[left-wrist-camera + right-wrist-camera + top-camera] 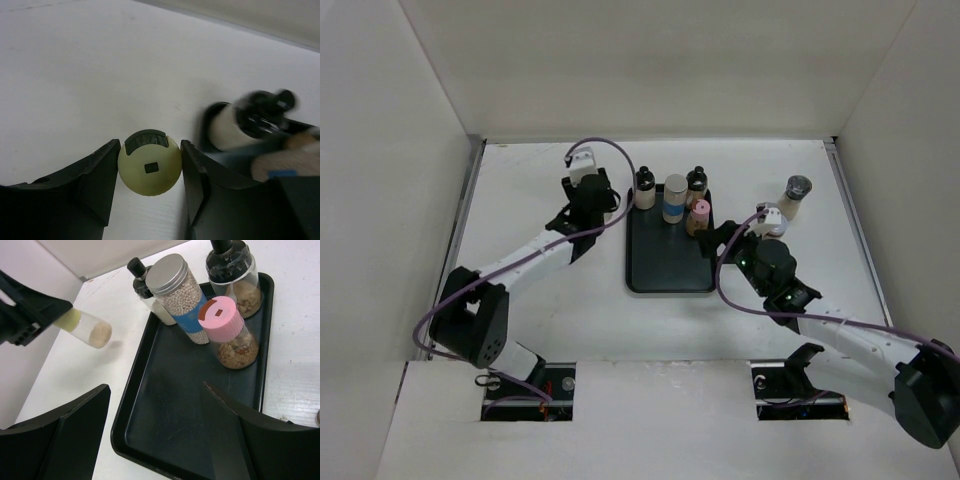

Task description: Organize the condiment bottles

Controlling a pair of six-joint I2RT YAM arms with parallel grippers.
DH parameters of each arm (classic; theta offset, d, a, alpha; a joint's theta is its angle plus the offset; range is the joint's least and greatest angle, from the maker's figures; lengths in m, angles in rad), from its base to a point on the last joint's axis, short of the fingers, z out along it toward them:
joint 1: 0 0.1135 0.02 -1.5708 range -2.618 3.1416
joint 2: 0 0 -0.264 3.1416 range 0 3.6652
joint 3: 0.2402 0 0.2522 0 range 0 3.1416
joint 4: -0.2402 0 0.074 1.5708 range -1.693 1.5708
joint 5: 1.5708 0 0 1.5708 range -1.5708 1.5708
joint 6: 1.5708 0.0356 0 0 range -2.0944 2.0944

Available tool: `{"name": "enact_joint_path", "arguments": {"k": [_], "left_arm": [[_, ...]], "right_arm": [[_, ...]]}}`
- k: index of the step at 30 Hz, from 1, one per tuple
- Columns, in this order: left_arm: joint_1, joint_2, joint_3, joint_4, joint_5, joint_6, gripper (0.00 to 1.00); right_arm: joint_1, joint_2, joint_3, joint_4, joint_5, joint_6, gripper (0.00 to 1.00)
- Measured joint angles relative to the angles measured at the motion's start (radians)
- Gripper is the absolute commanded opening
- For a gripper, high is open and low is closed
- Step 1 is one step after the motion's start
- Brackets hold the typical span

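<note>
White table [740, 170], yellow-capped bottle [87, 329] tilted, base toward tray [185, 405]

Two bench-mounted robot arms, seen from above. The left arm [535, 250] and right arm [840, 335] each pair slim white link tubes w/ chunky black joint housings. A purple cable [595, 145] loops off the left arm's white wrist-cam block [582, 165]. A second purple cable [740, 290] runs along the right arm. The black bases [525, 385] sit in rectangular cut-outs at the table's near edge. Close up, the left gripper [150, 167] & right gripper [155, 395] have matte black, wedge-shaped fingers [75, 430] w/ smooth, flat inner faces.
</note>
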Motion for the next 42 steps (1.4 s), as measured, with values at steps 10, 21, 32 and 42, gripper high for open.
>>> {"name": "enact_joint_path", "arguments": {"k": [10,21,32,42], "left_arm": [[-0.256,0.030,0.074,0.005,0.034,0.006,0.30],[-0.275,0.260,0.182,0.055,0.058,0.046,0.30],[-0.266,0.272,0.170,0.077,0.032,0.071,0.32],[-0.261,0.283,0.121,0.121,0.028,0.074,0.72]], "right_arm": [[-0.027,-0.027,-0.015,0.003,0.018,0.022,0.79],[-0.042,-0.028,-0.015,0.003,0.034,0.029,0.79],[-0.044,-0.003,-0.015,0.002,0.037,0.029,0.80],[-0.048,-0.002,-0.015,0.003,0.047,0.029,0.84]]}}
